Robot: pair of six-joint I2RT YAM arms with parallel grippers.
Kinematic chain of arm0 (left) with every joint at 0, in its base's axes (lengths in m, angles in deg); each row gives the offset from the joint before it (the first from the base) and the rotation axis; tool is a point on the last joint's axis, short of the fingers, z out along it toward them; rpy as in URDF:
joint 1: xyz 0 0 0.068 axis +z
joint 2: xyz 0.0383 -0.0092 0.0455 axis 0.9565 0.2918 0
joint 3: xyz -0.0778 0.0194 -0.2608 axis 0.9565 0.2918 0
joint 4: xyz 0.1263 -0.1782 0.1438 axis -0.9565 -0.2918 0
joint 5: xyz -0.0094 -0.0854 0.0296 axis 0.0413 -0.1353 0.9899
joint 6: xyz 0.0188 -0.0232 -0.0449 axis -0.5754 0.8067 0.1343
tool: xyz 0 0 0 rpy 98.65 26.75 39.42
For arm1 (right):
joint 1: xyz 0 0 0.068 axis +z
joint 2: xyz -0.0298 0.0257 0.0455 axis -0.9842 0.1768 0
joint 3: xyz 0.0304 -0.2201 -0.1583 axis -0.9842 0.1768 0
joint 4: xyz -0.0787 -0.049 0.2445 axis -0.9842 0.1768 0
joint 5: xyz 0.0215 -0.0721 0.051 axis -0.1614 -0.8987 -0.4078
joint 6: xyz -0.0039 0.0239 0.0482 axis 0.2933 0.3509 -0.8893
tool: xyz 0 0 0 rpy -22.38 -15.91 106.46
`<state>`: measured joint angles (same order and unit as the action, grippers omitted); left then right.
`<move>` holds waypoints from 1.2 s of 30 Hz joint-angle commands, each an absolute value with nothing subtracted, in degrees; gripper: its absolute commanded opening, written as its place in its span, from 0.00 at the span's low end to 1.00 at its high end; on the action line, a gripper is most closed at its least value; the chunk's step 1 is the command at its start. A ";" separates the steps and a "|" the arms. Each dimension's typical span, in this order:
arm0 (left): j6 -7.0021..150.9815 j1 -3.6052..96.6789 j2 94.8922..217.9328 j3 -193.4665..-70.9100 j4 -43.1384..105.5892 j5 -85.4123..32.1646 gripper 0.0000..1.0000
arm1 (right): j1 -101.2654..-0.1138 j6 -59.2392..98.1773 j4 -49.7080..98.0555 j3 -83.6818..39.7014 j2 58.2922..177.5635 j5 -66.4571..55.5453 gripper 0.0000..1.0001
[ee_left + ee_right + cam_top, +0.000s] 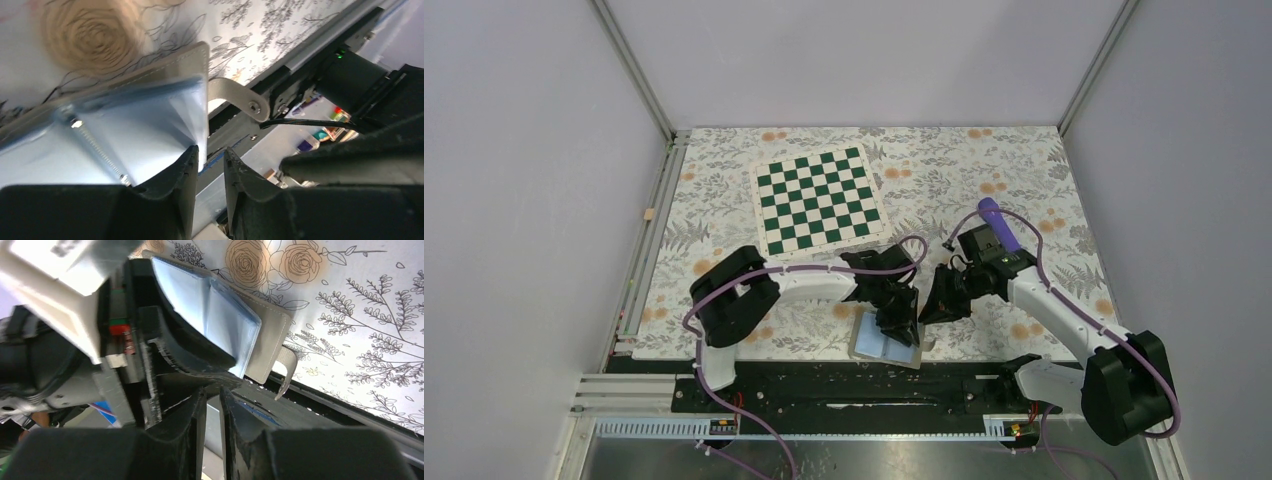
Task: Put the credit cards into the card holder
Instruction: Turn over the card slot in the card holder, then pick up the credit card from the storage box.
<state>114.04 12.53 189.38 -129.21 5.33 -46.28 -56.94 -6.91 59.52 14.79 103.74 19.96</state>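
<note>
I see my left gripper (211, 153) with its jaws a narrow slit apart and nothing between them. Right at the tip of one finger (186, 170) is the edge of the open taupe wallet (150, 115), its light-blue lining facing up. Just past the tips, the wallet's snap tab (240, 97) sticks out toward the black rail (844, 385).

My right gripper (212, 392) also shows only a thin gap, and nothing sits in it. Directly ahead of its tips, a left-gripper finger lies across the wallet's lining. Farther out is the floral table (984, 170), and well beyond both grippers lies a green chessboard (819, 200).

I cannot tell where the credit cards or the card holder are.
</note>
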 commanded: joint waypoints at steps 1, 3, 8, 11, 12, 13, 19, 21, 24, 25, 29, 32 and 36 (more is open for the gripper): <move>118.65 12.83 191.45 -127.18 20.82 -52.89 0.26 | -57.40 -4.97 63.70 10.23 103.62 17.55 0.23; 119.81 12.97 192.11 -126.77 24.20 -53.87 0.27 | -57.48 -4.18 64.99 9.29 103.57 16.67 0.24; 121.74 13.68 188.64 -124.77 29.88 -53.28 0.29 | -57.58 -3.21 65.93 8.02 103.57 15.48 0.24; 124.05 15.17 185.43 -120.76 37.57 -54.26 0.29 | -57.63 -3.67 65.94 6.88 104.30 15.37 0.25; 125.24 15.72 184.15 -119.01 41.03 -54.47 0.29 | -57.66 -3.75 65.78 6.06 104.78 15.46 0.25; 126.60 16.55 182.84 -117.24 44.17 -54.48 0.30 | -57.71 -3.76 65.71 5.23 105.31 16.03 0.25; 125.65 21.79 174.76 -113.00 48.01 -54.31 0.33 | -57.76 -3.49 65.72 -0.67 108.54 16.11 0.26; 123.15 23.89 171.89 -112.84 44.30 -53.37 0.33 | -57.76 -2.85 65.69 -3.04 110.17 15.56 0.26; 118.84 27.81 168.02 -113.45 35.50 -51.10 0.33 | -57.92 -1.87 65.73 -6.84 113.75 14.96 0.30; 117.50 29.10 167.08 -113.95 32.24 -50.12 0.33 | -57.93 -1.37 65.68 -8.13 115.23 14.88 0.30; 111.93 34.53 165.52 -116.29 18.61 -44.68 0.32 | -57.95 -0.28 65.75 -13.81 122.75 14.74 0.32; 109.00 37.98 167.05 -118.34 11.89 -43.01 0.32 | -57.91 0.78 66.73 -18.25 127.72 14.60 0.35; 107.02 40.00 171.70 -121.40 7.40 -42.97 0.31 | -57.93 1.19 67.19 -23.26 131.49 15.43 0.37</move>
<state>111.78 38.69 167.88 -117.21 15.91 -45.24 -57.64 -0.59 65.49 -17.29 129.44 15.44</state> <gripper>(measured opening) 0.317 0.364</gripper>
